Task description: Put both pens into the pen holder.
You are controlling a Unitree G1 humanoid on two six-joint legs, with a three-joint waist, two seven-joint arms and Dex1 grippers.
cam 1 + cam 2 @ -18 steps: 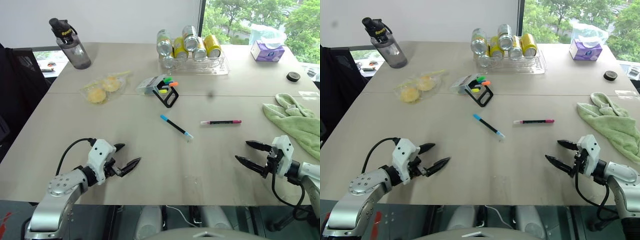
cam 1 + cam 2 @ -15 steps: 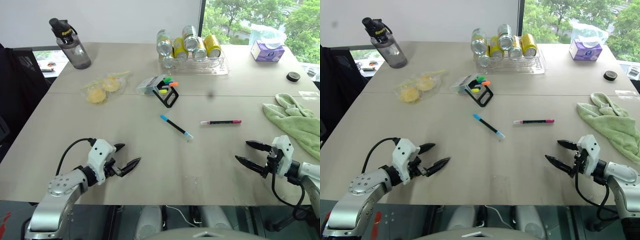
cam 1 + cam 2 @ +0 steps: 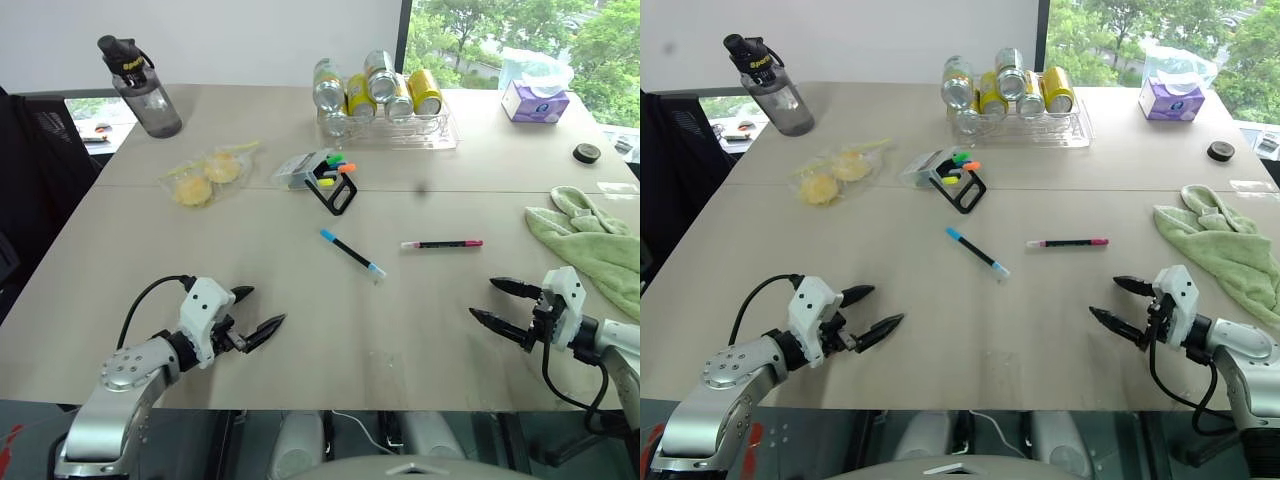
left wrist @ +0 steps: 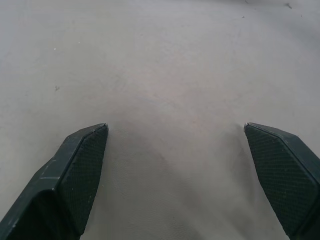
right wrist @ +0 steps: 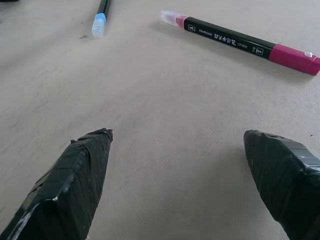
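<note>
A pale beige table [image 3: 250, 230] runs up to a white wall and a window with green trees at upper right. The blue-ended pen [image 3: 352, 254] and pink pen [image 3: 442, 244] lie mid-frame, below the pen holder [image 3: 322, 179], which is tipped on its side. The left gripper [image 3: 256, 314] and right gripper [image 3: 500, 304], low in the frame, are both spread wide and empty.

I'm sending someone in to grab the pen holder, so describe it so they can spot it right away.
Find the clear tray of cans at the table's far side. Just nearer lies the pen holder, tipped on its side: black frame, grey mesh, with green, orange and yellow markers poking out.
</note>
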